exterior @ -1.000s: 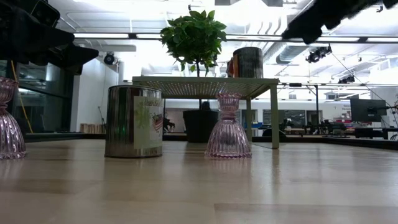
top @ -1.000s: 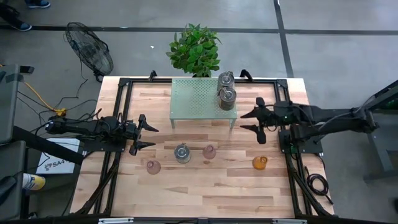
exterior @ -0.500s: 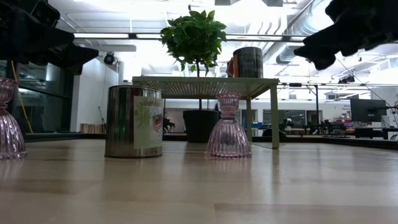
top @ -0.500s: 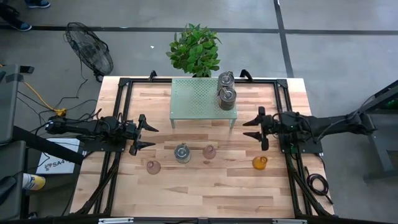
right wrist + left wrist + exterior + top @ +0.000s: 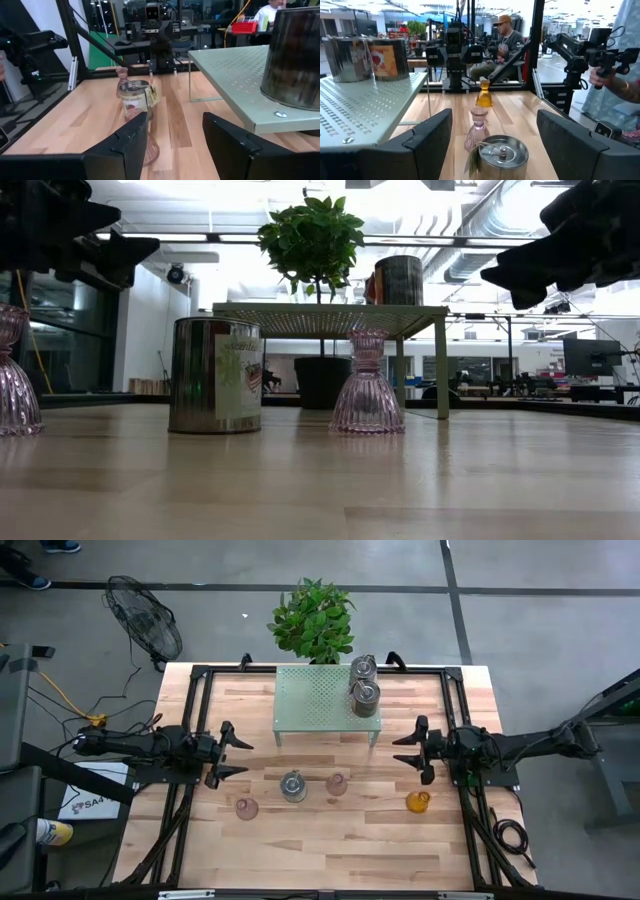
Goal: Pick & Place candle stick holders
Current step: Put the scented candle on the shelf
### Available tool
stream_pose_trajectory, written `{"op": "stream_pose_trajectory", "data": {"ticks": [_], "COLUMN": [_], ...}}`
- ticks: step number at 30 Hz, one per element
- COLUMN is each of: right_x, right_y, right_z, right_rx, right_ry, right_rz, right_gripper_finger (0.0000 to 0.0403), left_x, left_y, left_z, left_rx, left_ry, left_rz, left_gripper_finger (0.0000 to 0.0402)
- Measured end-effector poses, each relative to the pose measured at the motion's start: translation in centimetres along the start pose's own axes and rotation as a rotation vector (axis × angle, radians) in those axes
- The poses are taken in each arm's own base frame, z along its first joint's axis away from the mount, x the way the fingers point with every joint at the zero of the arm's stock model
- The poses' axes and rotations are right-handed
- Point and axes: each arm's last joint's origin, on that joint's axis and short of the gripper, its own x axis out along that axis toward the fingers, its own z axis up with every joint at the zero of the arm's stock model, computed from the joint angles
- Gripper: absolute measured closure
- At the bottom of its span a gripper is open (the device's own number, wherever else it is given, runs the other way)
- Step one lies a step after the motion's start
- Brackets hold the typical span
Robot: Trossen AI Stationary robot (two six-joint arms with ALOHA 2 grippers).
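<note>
Standing on the wooden table, three candle stick holders and a metal can in a loose row across the middle: pale pink glass holder nearest the left, silver-grey round can just right of it, second pink glass holder beside that, amber-orange glass holder well apart toward the right edge. Resting on the green perforated shelf at the far side, at its right end, two more silver-grey round cans, one just behind the other, close together.

Left gripper: hovering over the table's left side, left of the row, fingers spread wide, nothing between them; touching no holder.

Right gripper: hovering over the right side, between the shelf's right end and the amber holder, jaws parted, empty.

At the far table edge: potted green plant on the table behind the shelf; floor fan off the far left corner.

Seen past the left wrist's fingers: seated person in a cap in the room behind, another person's hand at the edge.
</note>
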Motion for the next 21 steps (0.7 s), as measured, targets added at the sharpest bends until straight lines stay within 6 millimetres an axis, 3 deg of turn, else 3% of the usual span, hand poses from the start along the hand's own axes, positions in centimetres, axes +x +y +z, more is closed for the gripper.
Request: {"op": "stream_pose_trajectory", "data": {"ticks": [17, 21], "right_x": [-0.01, 0.0], "right_y": [0.08, 0.08], "right_z": [-0.15, -0.15], "right_rx": [-0.022, -0.02], "right_ry": [-0.001, -0.001], "right_rz": [0.034, 0.031], "right_gripper_finger": [0.0217, 0.0217], "left_x": [0.0, -0.01], "left_y": [-0.08, 0.16], "left_z": [-0.25, -0.31], "left_rx": [-0.129, -0.188], "left_ry": [0.028, 0.026], "left_rz": [-0.028, 0.054], "left_gripper_finger": [0.0114, 0.0114]}}
